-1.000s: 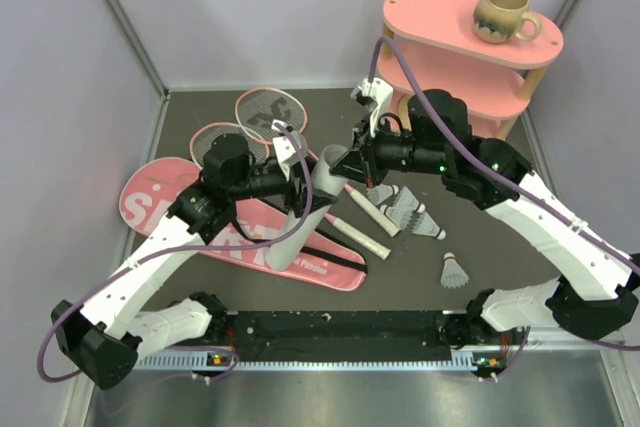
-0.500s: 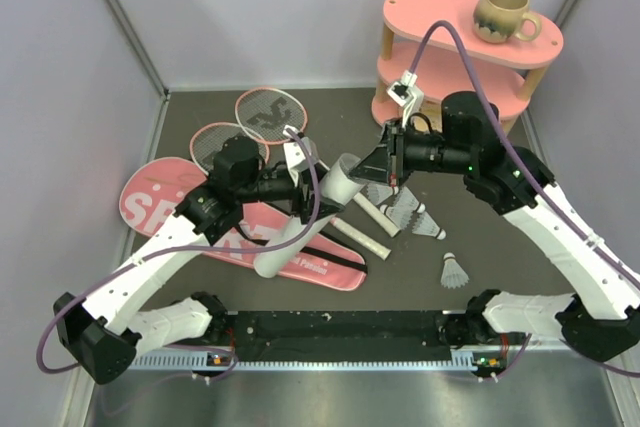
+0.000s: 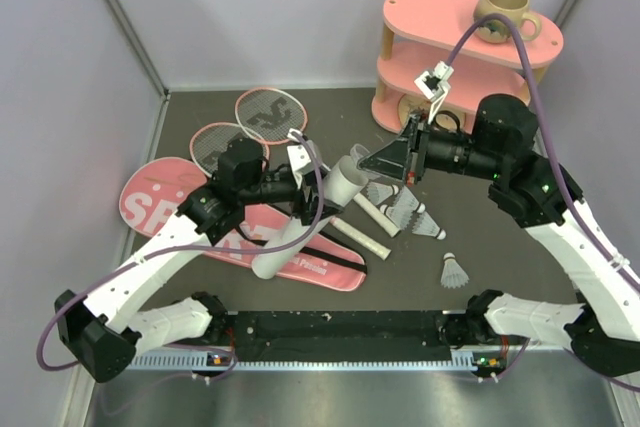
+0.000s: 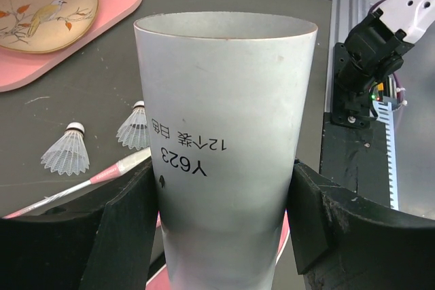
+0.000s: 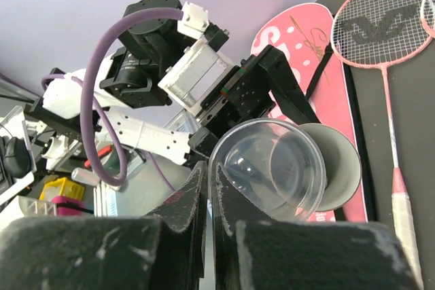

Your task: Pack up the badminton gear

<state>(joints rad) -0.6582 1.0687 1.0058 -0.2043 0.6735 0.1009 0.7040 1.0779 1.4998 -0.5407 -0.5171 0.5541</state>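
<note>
The long white tube (image 4: 224, 134), with black print on its side, looks light, stiff and thin-walled; I judge it smooth and a little slippery, and a hard squeeze could dent it; the good place to take it is around the middle of the body, away from the open mouth. It is plain matt white and round, with a thin rim; what is inside I cannot see. It hangs tilted over the pink racket-shaped bag with the black strap (image 3: 160, 202), mouth up toward the right arm; whether its lower end touches the bag I cannot tell. The left pincer (image 4: 221, 188) stands wide and grips the tube body, one finger on each side. The right pincer (image 5: 209, 174) is fully closed on the rim of a clear round plastic cap (image 5: 268, 164), just before the tube mouth; this cap is thin and probably bends easily. Around them on the dark worktop (image 3: 420, 277) lie small white feather shuttlecocks (image 3: 455, 269), fragile at the feathers, and two thin pink-framed rackets (image 3: 265, 112).
</note>
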